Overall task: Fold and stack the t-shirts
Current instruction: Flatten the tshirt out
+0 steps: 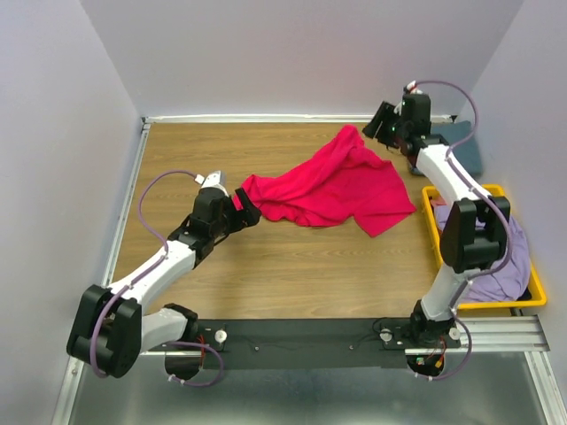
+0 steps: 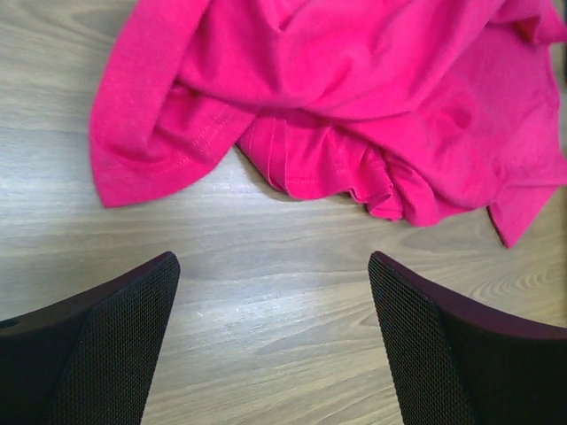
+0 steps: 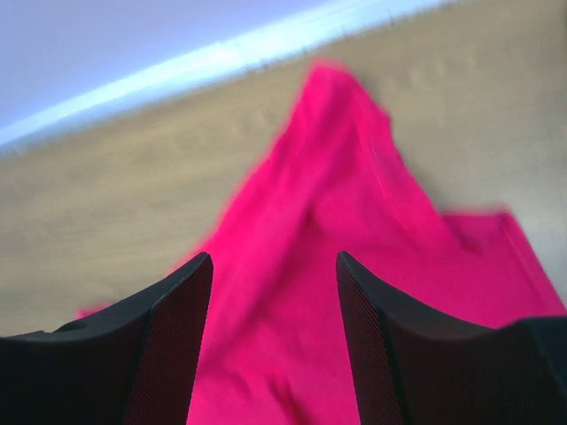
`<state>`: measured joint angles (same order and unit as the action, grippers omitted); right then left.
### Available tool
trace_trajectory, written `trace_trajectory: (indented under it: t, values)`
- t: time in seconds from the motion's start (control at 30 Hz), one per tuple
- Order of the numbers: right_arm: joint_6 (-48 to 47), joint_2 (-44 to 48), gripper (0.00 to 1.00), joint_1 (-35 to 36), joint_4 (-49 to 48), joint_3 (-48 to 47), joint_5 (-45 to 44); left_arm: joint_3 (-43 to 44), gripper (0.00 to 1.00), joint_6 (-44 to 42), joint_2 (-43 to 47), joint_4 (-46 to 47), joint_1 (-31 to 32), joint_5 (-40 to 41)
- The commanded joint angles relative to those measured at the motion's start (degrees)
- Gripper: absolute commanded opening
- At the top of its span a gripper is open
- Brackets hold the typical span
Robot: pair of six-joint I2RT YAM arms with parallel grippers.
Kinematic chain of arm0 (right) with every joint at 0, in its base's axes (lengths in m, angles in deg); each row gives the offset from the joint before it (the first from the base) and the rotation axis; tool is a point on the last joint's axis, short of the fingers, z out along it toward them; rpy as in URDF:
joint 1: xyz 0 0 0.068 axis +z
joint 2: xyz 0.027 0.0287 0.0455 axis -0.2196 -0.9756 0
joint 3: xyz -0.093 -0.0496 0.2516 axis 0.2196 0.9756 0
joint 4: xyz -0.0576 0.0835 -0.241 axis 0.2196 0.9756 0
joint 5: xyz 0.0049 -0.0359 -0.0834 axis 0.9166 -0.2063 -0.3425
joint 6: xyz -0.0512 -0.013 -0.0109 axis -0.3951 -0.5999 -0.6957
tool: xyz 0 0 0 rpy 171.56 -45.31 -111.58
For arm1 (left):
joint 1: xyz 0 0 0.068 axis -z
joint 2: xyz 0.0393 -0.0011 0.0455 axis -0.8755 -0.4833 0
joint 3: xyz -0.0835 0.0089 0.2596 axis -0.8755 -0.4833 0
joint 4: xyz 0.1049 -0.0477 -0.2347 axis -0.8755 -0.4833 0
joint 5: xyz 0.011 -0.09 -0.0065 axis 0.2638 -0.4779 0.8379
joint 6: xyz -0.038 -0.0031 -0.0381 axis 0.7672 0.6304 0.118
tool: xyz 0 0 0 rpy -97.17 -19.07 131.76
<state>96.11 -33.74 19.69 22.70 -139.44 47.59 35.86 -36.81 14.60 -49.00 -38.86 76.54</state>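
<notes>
A bright crimson-pink t-shirt lies crumpled and spread across the middle of the wooden table. It fills the top of the left wrist view and the middle of the right wrist view. My left gripper is open over bare wood, just short of the shirt's left hem, with nothing between its fingers. Above the shirt's far right corner my right gripper hangs raised, its jaws apart and empty; that view is blurred. A lavender t-shirt lies in the bin. A slate blue-grey t-shirt sits at the back right.
A yellow plastic bin stands at the table's right edge, partly behind the right arm. Walls close in the table at the back and both sides. Bare wood shows to the left of and in front of the pink shirt.
</notes>
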Motion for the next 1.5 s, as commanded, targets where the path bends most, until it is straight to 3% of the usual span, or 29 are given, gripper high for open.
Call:
trace_trajectory:
  t: [0.0,0.17,0.3,0.7,0.83,0.93,1.0,1.07,1.23,1.33,1.47]
  values:
    - [-2.77,8.64,0.66,-0.24,3.50,14.01,-2.20,-0.13,0.95,0.22,-3.84,2.10,1.75,-2.63]
    - [-4.00,19.53,0.63,-0.15,8.94,29.68,-1.32,3.56,0.89,1.62,-12.00,4.29,4.91,-1.06]
    - [-3.74,22.53,0.63,-0.15,10.00,35.76,-2.55,5.15,0.87,4.60,-16.49,6.31,5.53,0.09]
    - [-2.95,26.67,0.62,-0.24,10.53,40.88,-0.36,8.58,0.77,13.75,-27.84,7.99,6.76,8.18]
    - [-3.04,26.85,0.63,-0.15,10.44,41.50,-0.62,9.46,0.61,14.64,-30.04,8.25,6.85,10.28]
    - [-3.21,26.15,0.63,-0.15,10.27,41.41,-0.53,10.51,0.38,14.38,-31.62,8.52,6.85,11.78]
    - [-3.82,24.66,0.63,-0.15,10.09,41.15,0.25,11.73,0.13,12.54,-32.15,7.04,6.85,13.62]
    - [-4.09,23.43,0.63,-0.06,10.09,40.80,0.43,13.06,0.00,10.43,-31.36,4.14,6.50,17.64]
    - [-4.35,21.93,0.63,0.29,9.92,40.97,0.17,15.17,0.00,-0.64,-25.48,-7.73,0.72,27.94]
    - [-4.53,21.58,0.63,0.38,10.09,40.97,-0.62,15.78,0.00,-7.57,-20.12,-9.67,-8.05,33.30]
    - [-4.62,20.88,0.63,0.81,10.09,40.36,-0.53,21.48,0.03,-16.09,-22.63,-7.23,-10.46,36.22]
